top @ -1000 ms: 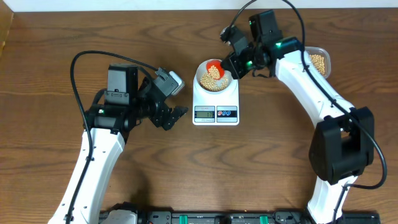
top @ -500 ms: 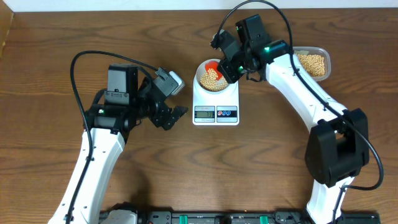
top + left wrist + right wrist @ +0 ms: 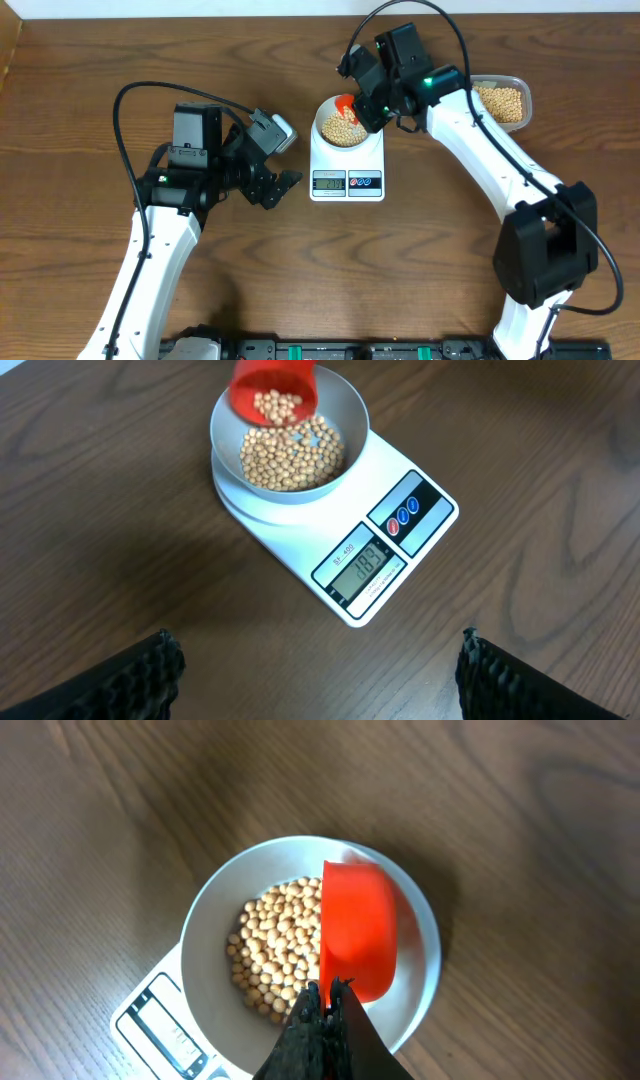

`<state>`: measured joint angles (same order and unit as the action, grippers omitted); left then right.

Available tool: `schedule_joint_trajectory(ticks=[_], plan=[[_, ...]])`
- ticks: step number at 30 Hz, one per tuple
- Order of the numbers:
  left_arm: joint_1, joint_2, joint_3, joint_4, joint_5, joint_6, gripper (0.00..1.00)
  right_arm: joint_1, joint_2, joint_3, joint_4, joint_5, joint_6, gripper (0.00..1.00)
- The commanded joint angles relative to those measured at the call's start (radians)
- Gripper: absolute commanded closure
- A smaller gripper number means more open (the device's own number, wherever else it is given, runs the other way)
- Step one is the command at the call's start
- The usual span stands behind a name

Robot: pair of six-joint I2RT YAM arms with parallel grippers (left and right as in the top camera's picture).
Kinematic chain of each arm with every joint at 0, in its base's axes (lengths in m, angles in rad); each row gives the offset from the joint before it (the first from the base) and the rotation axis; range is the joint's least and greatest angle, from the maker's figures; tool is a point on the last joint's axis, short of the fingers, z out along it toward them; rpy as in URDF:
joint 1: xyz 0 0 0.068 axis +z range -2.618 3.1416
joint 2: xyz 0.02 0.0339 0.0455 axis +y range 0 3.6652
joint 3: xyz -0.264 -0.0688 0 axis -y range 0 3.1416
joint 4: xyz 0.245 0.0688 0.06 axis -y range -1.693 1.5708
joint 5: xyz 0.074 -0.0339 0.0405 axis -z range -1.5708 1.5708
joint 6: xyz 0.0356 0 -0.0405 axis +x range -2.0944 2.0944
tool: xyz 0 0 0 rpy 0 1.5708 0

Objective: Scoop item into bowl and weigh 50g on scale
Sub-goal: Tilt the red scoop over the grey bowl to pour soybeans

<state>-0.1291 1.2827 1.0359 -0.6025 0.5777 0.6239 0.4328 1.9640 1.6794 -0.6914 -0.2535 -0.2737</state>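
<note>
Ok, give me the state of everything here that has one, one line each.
bowl, on the scale, partly filled with beans
scale, switched on, display showing a reading
red scoop, tipped over the bowl, some beans inside
right hand, shut on the red scoop
left hand, open, empty
clear tub, uncovered, holds beans

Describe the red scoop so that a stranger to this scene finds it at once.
On the brown wooden table, find the flat white digital scale with the small round pale grey bowl on it. The red plastic scoop, in the right gripper, tilts over that bowl: the only red cup there.
</note>
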Motion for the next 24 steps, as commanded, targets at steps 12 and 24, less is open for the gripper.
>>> schedule_joint_trajectory(ticks=[12, 24], plan=[[-0.001, -0.002, -0.007, -0.002, 0.013, -0.012, 0.10, 0.023, -0.072, -0.005, -0.001, 0.021, -0.040, 0.99], [-0.001, -0.002, -0.007, -0.002, 0.013, -0.012, 0.11, 0.051, -0.076, -0.005, -0.006, 0.097, -0.073, 0.99]])
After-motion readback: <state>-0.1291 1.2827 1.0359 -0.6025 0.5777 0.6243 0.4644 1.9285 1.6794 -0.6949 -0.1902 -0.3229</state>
